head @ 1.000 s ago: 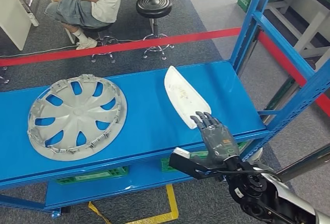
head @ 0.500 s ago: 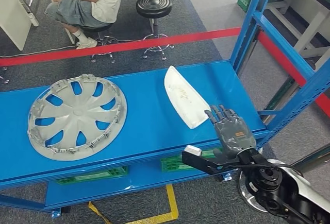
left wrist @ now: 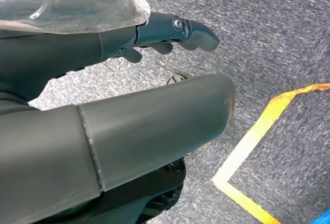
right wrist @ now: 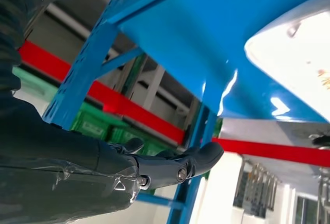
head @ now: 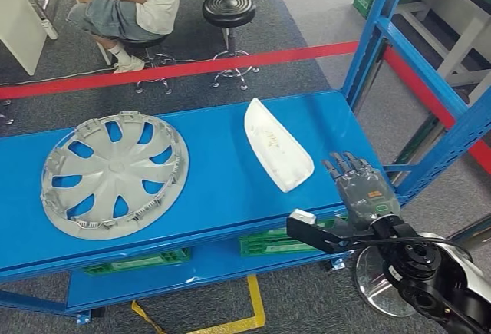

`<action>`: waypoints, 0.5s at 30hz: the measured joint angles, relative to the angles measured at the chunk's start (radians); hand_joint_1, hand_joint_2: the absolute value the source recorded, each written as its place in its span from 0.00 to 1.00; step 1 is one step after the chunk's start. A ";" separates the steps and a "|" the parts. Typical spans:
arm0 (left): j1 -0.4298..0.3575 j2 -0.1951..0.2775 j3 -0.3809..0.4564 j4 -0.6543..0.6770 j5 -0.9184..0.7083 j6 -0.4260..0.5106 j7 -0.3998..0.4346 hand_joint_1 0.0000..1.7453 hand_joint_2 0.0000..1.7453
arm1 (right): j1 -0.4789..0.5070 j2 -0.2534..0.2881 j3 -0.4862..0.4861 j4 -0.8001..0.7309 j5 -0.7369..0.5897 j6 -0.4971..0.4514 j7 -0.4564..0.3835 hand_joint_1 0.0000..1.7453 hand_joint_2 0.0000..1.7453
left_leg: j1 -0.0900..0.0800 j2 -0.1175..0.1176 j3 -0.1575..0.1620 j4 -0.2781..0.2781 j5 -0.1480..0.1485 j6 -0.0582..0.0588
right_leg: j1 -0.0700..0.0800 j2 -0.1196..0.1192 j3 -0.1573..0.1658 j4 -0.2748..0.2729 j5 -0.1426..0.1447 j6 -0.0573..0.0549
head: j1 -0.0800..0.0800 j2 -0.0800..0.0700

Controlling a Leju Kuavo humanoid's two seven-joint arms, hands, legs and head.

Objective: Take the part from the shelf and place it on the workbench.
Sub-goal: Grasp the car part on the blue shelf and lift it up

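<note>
The white part [head: 277,143] lies on the blue shelf [head: 220,176], near its right end, untouched. The right hand [head: 362,190] hovers just beside it, empty, fingers spread and extended. To grasp well, bring the hand over the near end of the part and close around its edge before lifting clear. The left hand [left wrist: 116,131] hangs above the carpet, holding nothing. 1 hubcap [head: 114,173] lies well apart; the blue upright [head: 370,34] crowds the right side.
</note>
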 joint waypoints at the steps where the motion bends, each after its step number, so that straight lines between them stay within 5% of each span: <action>1: 0.000 0.000 0.000 0.000 0.002 0.000 -0.001 0.00 0.00 | 0.001 0.000 0.000 0.000 -0.012 -0.004 0.000 0.00 1.00 | 0.000 0.000 0.000 0.000 0.000 0.000 | 0.000 0.000 0.000 0.000 0.000 0.000 | 0.000 0.000; 15: -0.001 0.011 0.000 0.000 0.013 0.001 -0.015 0.00 0.00 | 0.001 -0.012 0.024 0.046 -0.082 -0.043 0.000 0.00 1.00 | 0.000 0.000 0.000 0.000 0.000 0.000 | 0.000 0.000 0.000 0.000 0.000 0.000 | 0.000 0.000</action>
